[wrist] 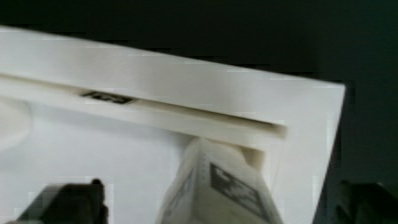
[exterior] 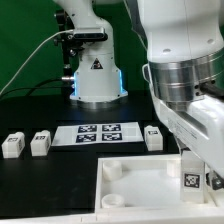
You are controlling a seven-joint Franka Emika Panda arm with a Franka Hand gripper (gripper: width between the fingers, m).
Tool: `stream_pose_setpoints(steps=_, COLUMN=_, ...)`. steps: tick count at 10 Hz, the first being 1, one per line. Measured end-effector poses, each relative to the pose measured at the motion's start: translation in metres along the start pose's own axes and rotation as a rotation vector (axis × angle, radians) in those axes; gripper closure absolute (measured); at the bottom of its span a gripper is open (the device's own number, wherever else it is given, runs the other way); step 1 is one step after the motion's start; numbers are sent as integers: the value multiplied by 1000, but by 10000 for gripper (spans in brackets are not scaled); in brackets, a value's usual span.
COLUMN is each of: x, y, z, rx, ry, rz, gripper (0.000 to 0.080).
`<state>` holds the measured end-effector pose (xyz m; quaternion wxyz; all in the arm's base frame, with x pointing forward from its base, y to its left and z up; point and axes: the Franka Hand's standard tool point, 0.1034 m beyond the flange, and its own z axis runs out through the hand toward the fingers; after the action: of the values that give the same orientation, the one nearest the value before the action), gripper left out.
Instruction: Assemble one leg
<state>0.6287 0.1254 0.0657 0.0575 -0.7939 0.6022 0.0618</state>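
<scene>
A small white leg (exterior: 189, 182) with a square marker stands upright at the corner of the large white panel (exterior: 135, 178) on the exterior view's right. My gripper (exterior: 197, 174) is straddling it. In the wrist view the leg (wrist: 222, 180) sits between the two dark fingers (wrist: 75, 205), with a gap on each side, so the gripper (wrist: 217, 206) is open. I cannot tell whether the leg is seated in the panel's corner socket. Three more legs (exterior: 12, 145), (exterior: 40, 143), (exterior: 153, 138) lie on the black table.
The marker board (exterior: 98, 132) lies flat behind the panel. The robot base (exterior: 95, 75) stands at the back. The panel's raised rim (wrist: 178, 112) runs just ahead of the held-in leg in the wrist view.
</scene>
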Motion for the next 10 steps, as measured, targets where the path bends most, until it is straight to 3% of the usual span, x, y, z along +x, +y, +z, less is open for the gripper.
stream_pose_setpoints(steps=4, x=3, y=0, z=0, rx=-1, ry=3, rz=-340, gripper=151)
stream_pose_setpoints(steps=6, x=8, y=-1, z=-6, rx=-62, ry=30, rz=-673, gripper=151)
stream_pose_setpoints(steps=7, x=6, y=-4, z=-7, rx=-65, ry=40, rz=-694, gripper=151)
stream_pose_setpoints(steps=8, x=6, y=-3, z=-6, rx=-65, ry=39, rz=-649, gripper=257)
stream_pose_setpoints(steps=9, x=7, y=-2, z=-6, rx=-65, ry=39, rz=-633, gripper=257)
stream_pose_setpoints(steps=10, x=6, y=-2, z=-5, rx=-63, ry=40, rz=-572, gripper=431)
